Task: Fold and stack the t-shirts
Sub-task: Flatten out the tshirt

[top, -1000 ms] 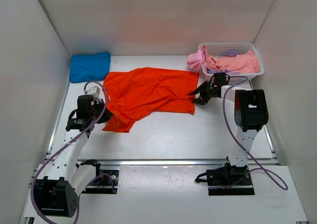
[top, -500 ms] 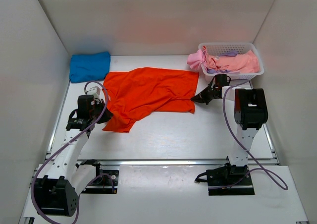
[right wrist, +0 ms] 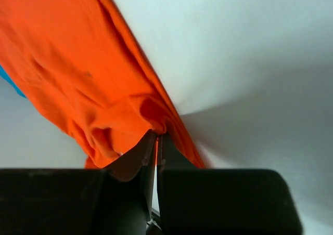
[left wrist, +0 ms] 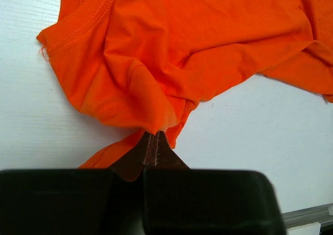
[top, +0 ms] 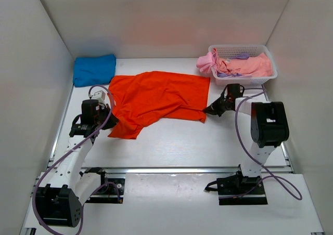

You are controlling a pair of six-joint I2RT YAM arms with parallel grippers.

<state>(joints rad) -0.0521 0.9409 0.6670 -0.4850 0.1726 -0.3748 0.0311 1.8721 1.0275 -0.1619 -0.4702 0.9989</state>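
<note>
- At the far left corner of the desk (top: 171, 141) we see the blue shirt (top: 94, 69), folded into a compact bundle against the left wall and touching the orange one.
- The left pincer (top: 111, 121) is clamped on the orange shirt (top: 156, 97). In the left wrist view its tips (left wrist: 154, 141) meet on a bunched fold of orange cloth (left wrist: 182, 48), and the ribbed collar lies up and to the left of the grip.
- We see the orange shirt spread over the middle of the desk, rumpled. Its near left part is doubled under into a tongue that points toward the arms.
- The right pincer (top: 207, 110) grips the same shirt at its near right corner. In the right wrist view the jaws (right wrist: 157, 141) stand almost together, with a pinch of orange hem (right wrist: 104, 89) between them.
- A sliver of blue shows at the left edge of the right wrist view.
- Behind the right pincer, at the far right corner, stands the white basket (top: 250, 80).
- A pink shirt (top: 250, 66) is heaped in the basket and spills over its left rim.
- A bit of lilac shirt (top: 242, 55) shows at the back of the heap.
</note>
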